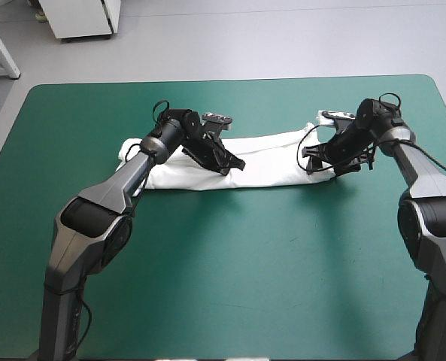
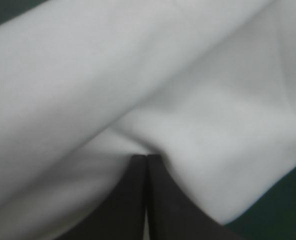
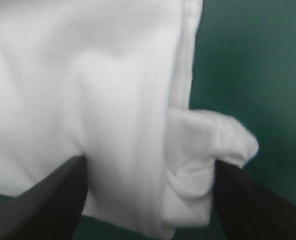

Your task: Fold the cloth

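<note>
**Left gripper (image 2: pixel 146 157) shut against shirt (image 1: pixel 271 159), right gripper (image 3: pixel 148 161) spread over its end**

Left fingers meet in a point with a crease of white cloth at the tip, but you have no clamp on the shirt there. Right fingers stand wide apart, straddling the shirt's right end. A small bunched tab of cloth sits just beside one of them, and nothing is gripped.

Shirt lies as a long narrow band across the far half of the table (image 1: pixel 230 286), running left to right. It looks already folded lengthwise. The left gripper rests against it about midway along, and the right gripper sits low at the right end.

Step, as I read it: you're setting up the crosswise fold, with no hold made yet.

What the next move calls for:
- Shut the right fingers on every layer at that end, loose tab included.
- Lift that end and carry it over toward the left end.
- Use the left fingertips as the crease line.
- Keep the lift low and square, or the band will likely twist.

Can't tell how many layers are under the left.
</note>
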